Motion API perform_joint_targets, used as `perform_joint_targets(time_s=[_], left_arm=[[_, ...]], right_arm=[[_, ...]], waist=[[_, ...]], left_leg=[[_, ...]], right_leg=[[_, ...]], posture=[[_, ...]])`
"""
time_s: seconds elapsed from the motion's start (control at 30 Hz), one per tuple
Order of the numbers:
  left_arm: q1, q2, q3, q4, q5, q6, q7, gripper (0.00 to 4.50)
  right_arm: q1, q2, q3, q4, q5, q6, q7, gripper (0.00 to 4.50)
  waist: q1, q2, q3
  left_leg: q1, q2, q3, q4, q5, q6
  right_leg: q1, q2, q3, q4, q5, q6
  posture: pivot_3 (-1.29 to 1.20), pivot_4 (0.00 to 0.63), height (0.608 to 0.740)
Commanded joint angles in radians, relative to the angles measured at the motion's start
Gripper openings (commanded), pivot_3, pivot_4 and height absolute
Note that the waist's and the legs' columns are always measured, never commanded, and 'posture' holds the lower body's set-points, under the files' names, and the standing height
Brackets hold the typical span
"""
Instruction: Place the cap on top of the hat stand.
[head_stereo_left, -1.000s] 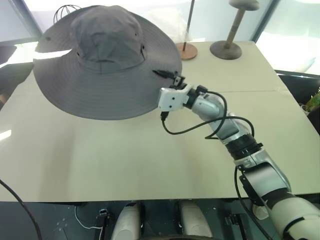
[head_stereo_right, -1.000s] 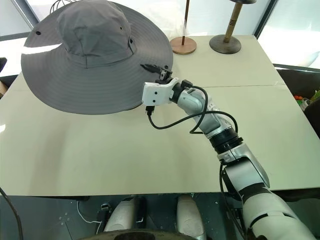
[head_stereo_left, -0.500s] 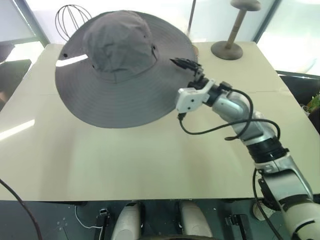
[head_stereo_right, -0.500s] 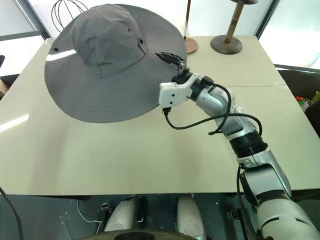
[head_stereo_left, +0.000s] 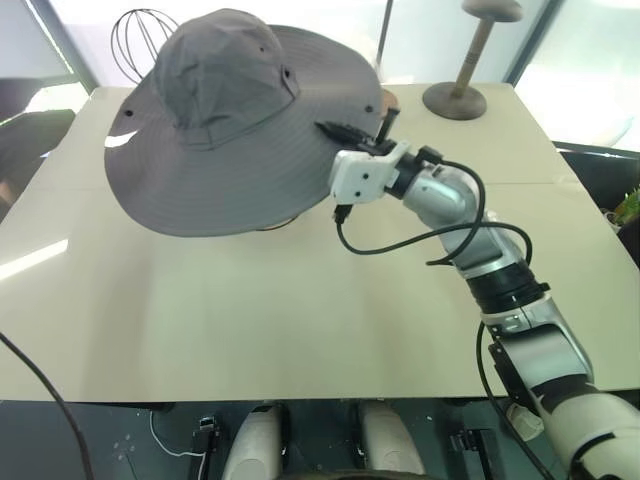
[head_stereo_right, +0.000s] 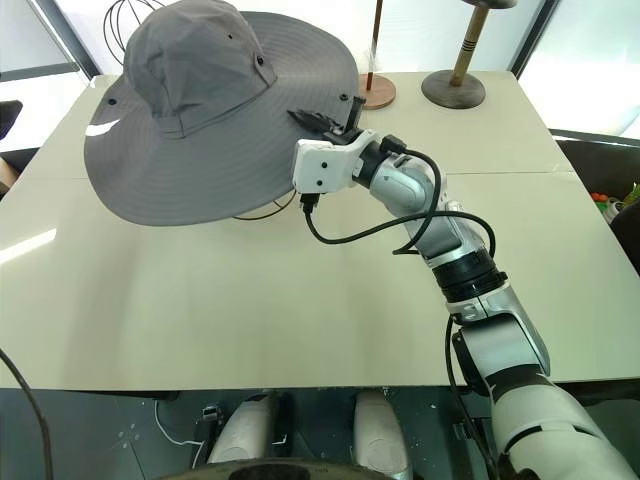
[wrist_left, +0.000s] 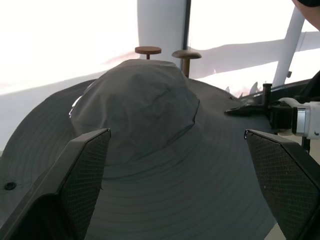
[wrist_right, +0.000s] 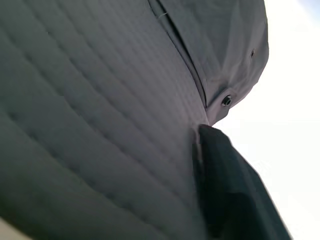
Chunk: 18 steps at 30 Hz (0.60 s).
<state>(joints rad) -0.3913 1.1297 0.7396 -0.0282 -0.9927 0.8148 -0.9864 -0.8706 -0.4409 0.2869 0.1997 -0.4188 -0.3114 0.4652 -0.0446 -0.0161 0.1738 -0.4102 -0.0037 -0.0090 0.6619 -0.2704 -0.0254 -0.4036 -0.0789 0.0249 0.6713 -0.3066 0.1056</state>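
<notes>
The cap (head_stereo_left: 235, 120) sits at the far left of the surface (head_stereo_left: 300, 310), its crown up and its near brim lifted clear, with a dark wire curve showing beneath that edge. The right end effector (head_stereo_left: 352, 135) is clenched on the brim at the cap's right edge, one finger above the fabric and one below. The left end effector (wrist_left: 175, 185) is released, its two pads spread wide and facing the crown from the cap's left side without touching it.

The step in hand appears to be lifting and carrying the cap onto the hat stand (head_stereo_left: 138, 40), whose cage head rises just behind the cap's far left brim. A single grip on one edge lets the floppy brim sag, so the lift should stay slow and level. The crown should be centred over the cage head before lowering, and release should come only once the crown has settled.

The stand's stem and most of its base are hidden behind the cap. Whether the brim's far edge touches the surface cannot be determined.
</notes>
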Motion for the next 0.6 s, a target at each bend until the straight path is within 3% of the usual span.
perform_joint_targets(time_s=[0.03, 0.3, 0.53, 0.57, 0.6], left_arm=[[0.01, 0.0, 0.046, -0.018, 0.001, -0.018, -0.004, 4.5], [0.022, 0.0, 0.065, -0.028, -0.004, -0.013, 0.003, 4.5], [0.011, 0.007, 0.054, -0.02, -0.003, -0.015, 0.001, 4.5], [0.007, 0.008, 0.05, -0.016, -0.002, -0.015, 0.0, 4.5], [0.003, 0.009, 0.046, -0.013, -0.001, -0.017, -0.002, 4.5]], right_arm=[[-0.01, 0.002, -0.008, -0.007, 0.013, 0.01, 0.013, 0.02], [-0.001, 0.018, -0.021, 0.012, 0.054, 0.069, 0.042, 0.02], [-0.01, -0.008, -0.003, 0.007, 0.011, 0.058, 0.035, 3.55], [-0.006, -0.014, -0.001, 0.002, 0.004, 0.053, 0.035, 3.94], [-0.001, -0.019, 0.0, -0.003, -0.003, 0.048, 0.033, 3.94]], waist=[[-0.001, 0.0, 0.0], [-0.002, 0.0, 0.0], [-0.001, 0.0, 0.0], [-0.001, 0.0, 0.0], [-0.001, 0.0, 0.0]], left_leg=[[0.0, 0.0, 0.0, 0.0, 0.0, 0.0], [0.0, 0.0, 0.0, 0.0, 0.0, 0.0], [0.0, 0.0, 0.0, 0.0, 0.0, 0.0], [0.0, 0.0, 0.0, 0.0, 0.0, 0.0], [0.0, 0.0, 0.0, 0.0, 0.0, 0.0]], right_leg=[[0.0, 0.0, 0.0, 0.0, 0.0, 0.0], [-0.001, 0.0, 0.0, 0.0, 0.0, 0.0], [0.0, 0.0, 0.0, 0.0, 0.0, 0.0], [-0.001, 0.0, 0.0, 0.0, 0.0, 0.0], [-0.001, 0.0, 0.0, 0.0, 0.0, 0.0]], posture=[[0.0, 0.15, 0.739], [0.0, 0.15, 0.739], [0.0, 0.15, 0.739], [0.0, 0.15, 0.739], [0.0, 0.15, 0.739]])
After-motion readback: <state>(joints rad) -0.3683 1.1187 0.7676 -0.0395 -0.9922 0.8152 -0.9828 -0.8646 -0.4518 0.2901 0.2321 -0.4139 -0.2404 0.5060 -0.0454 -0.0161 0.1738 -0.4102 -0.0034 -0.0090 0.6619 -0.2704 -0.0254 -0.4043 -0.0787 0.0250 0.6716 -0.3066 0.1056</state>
